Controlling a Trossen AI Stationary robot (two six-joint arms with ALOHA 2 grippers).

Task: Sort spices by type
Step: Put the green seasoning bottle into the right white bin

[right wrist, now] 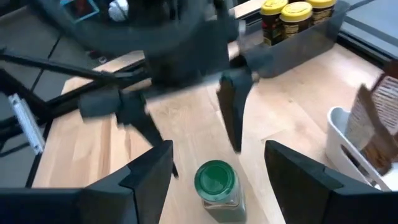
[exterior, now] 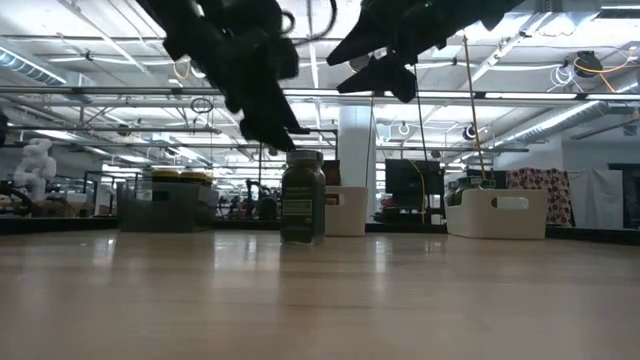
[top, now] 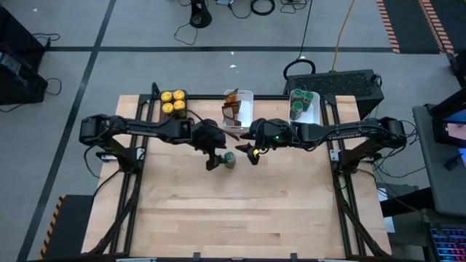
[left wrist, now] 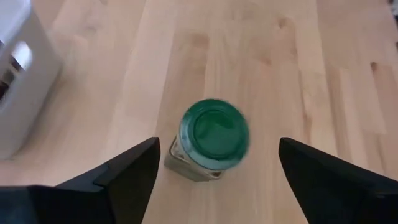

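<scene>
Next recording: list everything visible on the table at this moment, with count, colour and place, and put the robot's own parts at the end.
Green-lidded glass spice jar: one, upright on bare wood at table centre, alone.
Yellow-lidded spice jars: four, in the dark tray at the far left edge.
Brown-orange flat packets: several, exact count unclear, standing in the middle white rectangular tray.
Green-lidded jars in the right white tray: three.
Wooden table: one, light.
Left gripper: open, above the lone jar, fingers either side.
Right gripper: open, beside it.
</scene>
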